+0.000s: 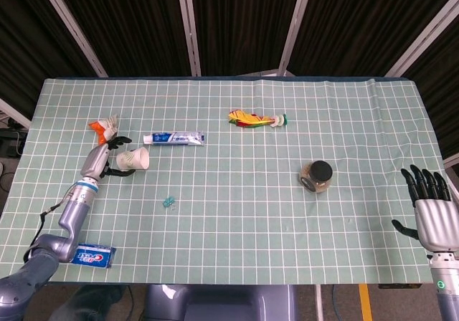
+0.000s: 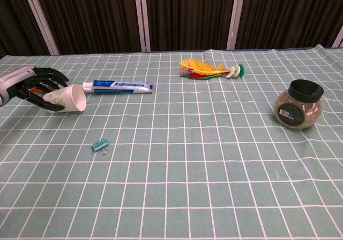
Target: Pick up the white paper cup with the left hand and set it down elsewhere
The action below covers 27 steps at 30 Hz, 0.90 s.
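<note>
The white paper cup point(image 1: 136, 160) point(image 2: 69, 97) lies on its side at the table's left, mouth toward the right. My left hand point(image 1: 107, 152) point(image 2: 37, 84) is at its closed end, with fingers curled over the top of the cup and the thumb under it, not yet gripping it. The cup still rests on the green checked cloth. My right hand point(image 1: 432, 210) hovers open at the table's far right edge, fingers spread, holding nothing; the chest view does not show it.
A toothpaste tube point(image 1: 174, 139) point(image 2: 118, 85) lies just behind the cup, and an orange-white wrapper point(image 1: 104, 126) behind my left hand. A teal clip point(image 1: 169, 203) point(image 2: 99, 145) lies in front. A feathered shuttlecock point(image 1: 254, 120), a jar point(image 1: 317, 175) and a toothpaste box point(image 1: 90, 254) lie farther off.
</note>
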Tool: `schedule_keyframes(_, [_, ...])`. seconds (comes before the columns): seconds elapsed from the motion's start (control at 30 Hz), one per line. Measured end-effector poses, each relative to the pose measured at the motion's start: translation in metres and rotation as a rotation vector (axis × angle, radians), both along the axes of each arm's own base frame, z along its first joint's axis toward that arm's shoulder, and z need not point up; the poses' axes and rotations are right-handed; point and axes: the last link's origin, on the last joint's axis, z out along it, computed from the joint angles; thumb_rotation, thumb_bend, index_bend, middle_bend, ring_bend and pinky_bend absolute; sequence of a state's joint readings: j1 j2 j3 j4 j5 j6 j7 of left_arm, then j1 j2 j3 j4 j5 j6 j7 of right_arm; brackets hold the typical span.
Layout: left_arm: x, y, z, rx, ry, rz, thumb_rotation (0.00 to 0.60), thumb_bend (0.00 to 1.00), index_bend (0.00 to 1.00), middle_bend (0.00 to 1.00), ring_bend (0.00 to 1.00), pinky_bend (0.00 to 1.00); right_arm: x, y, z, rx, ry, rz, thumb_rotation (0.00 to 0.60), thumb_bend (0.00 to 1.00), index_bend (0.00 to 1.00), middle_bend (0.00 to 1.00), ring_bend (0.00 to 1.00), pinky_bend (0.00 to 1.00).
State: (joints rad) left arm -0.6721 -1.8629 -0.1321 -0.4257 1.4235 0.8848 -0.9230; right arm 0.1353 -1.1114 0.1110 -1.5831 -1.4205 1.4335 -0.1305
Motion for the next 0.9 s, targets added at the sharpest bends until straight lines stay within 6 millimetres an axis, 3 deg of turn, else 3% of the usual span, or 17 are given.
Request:
schedule_keyframes(0.17, [0.003,0.003,-0.007,-0.007,0.013,0.01,0.6,0.07,0.37,0.31,0.29,0.28,-0.001,-0.001,0.0,0.001,-0.001,-0.006,0.6,0.0,0.0,0.0,0.0,0.0])
schedule_keyframes(0.3, [0.005,0.004,-0.009,-0.001,0.022,0.006,0.6,0.19,0.47,0.4,0.36,0.34,-0.002,-0.001,0.0,0.0,-0.004,-0.01,0.6,0.0,0.0,0.0,0.0,0.0])
schedule_keyframes(0.57, [0.007,0.002,-0.007,0.027,0.079,-0.029,0.6,0.24,0.55,0.47,0.43,0.39,-0.002,-0.001,0.002,0.0,-0.011,-0.009,0.6,0.0,0.0,0.0,0.0,0.0])
schedule_keyframes(0.9, [0.032,-0.008,0.014,0.115,0.369,-0.359,0.6,0.24,0.53,0.45,0.41,0.39,0.001,0.002,0.003,0.0,-0.023,-0.005,0.6,0.0,0.0,0.0,0.0,0.0])
